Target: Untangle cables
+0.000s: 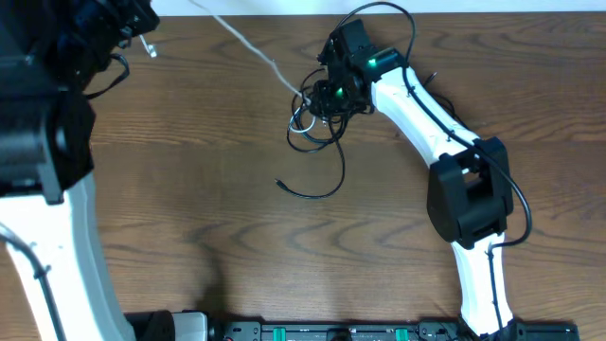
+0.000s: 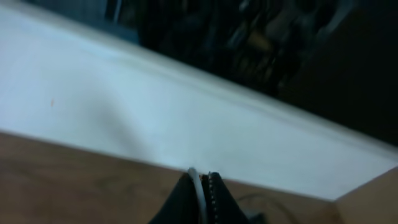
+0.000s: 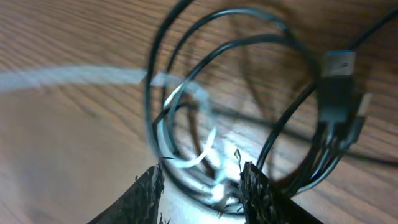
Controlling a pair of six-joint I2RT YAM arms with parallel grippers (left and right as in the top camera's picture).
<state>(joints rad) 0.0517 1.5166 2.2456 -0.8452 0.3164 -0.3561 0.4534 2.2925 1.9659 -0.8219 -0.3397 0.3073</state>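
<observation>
A white cable [image 1: 248, 45] runs from the far left corner to a tangle of black cables [image 1: 317, 118] at the table's middle back. One black cable trails down to a plug end [image 1: 281, 183]. My left gripper [image 1: 140, 36] is shut on the white cable's end, which shows pinched between the fingers in the left wrist view [image 2: 198, 180]. My right gripper [image 1: 329, 95] sits over the tangle. In the right wrist view its fingers [image 3: 202, 183] are apart, with white cable [image 3: 186, 158] and black loops [image 3: 292, 124] between and around them.
The wooden table [image 1: 189, 218] has a white wall edge [image 2: 186, 118] along its back. My right arm's white links [image 1: 426, 123] cross the right side. A black USB plug [image 3: 339, 74] lies among the loops.
</observation>
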